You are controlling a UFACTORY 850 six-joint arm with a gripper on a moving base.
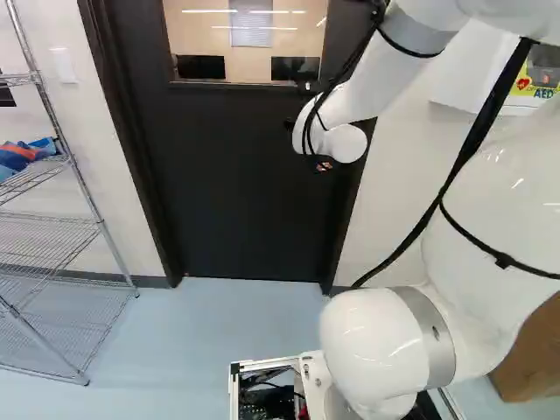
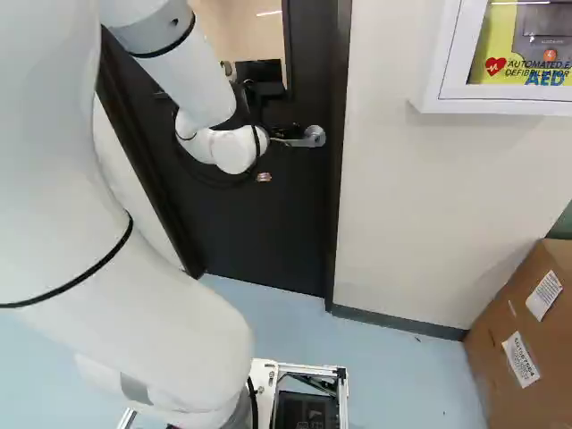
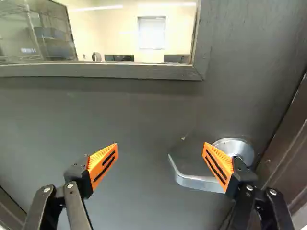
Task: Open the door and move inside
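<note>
Standing closed, the door (image 1: 236, 201) fills the left base view's middle. The right base view has the gripper (image 2: 284, 131) near the handle (image 2: 314, 137). In the wrist view its fingers spread wide, empty, one overlapping the handle.

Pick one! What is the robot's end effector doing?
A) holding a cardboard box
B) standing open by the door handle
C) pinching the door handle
B: the end effector has its two orange-padded fingers wide apart, and only one overlaps the door handle in the wrist view.
</note>
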